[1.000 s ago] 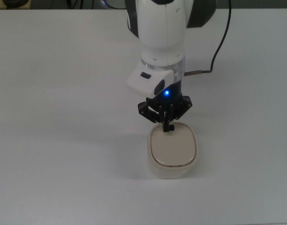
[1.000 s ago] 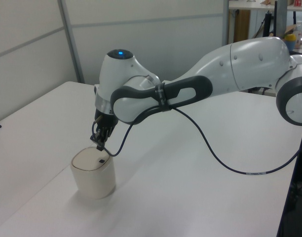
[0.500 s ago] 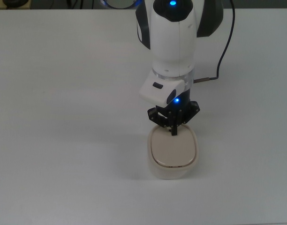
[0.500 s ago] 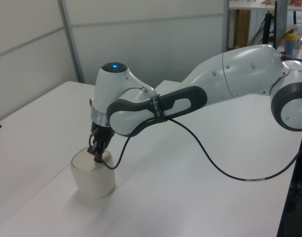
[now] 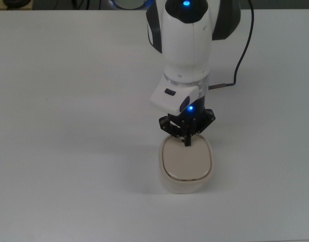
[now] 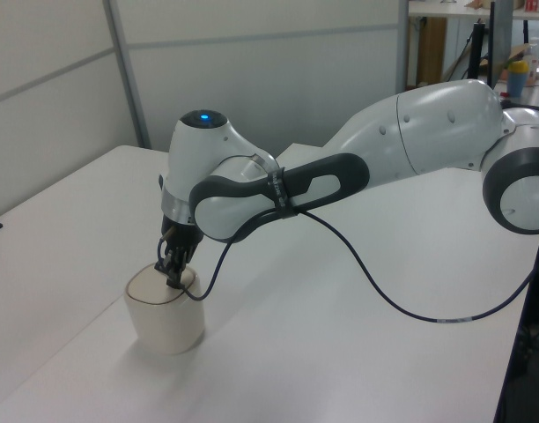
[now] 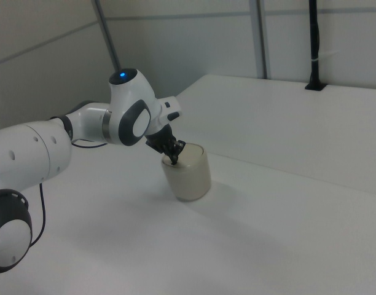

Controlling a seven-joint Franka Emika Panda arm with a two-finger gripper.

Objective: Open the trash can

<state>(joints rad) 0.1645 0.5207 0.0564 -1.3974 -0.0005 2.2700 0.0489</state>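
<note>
Top view put the trash can (image 5: pixel 187 164) on the white table (image 5: pixel 68 126), just below centre, its cream lid lying flat and shut. The gripper (image 5: pixel 188 142) stood at the lid's twelve o'clock edge, its black fingers drawn together into one point pressing down on the lid. The button was hidden under that tip, and the arm's white wrist (image 5: pixel 185 50) covered the table behind it. A black cable (image 5: pixel 244 48) trailed off toward two o'clock and ran out of the picture.

Left view showed the bin (image 6: pixel 165 313) at seven o'clock, with the gripper (image 6: pixel 173 280) planted on its top; the fingertips ran into a dark blur there, and the arm's base was cut off at three o'clock.

Right view had the bin (image 7: pixel 187 171) near centre and the gripper (image 7: pixel 174 159) touching the lid's near rim at eight o'clock, the fingers too small to separate.

Against the pictures from half a second earlier, nothing had shifted: tip down, lid shut. A second earlier the tip had hung at the rim, the button showing.
</note>
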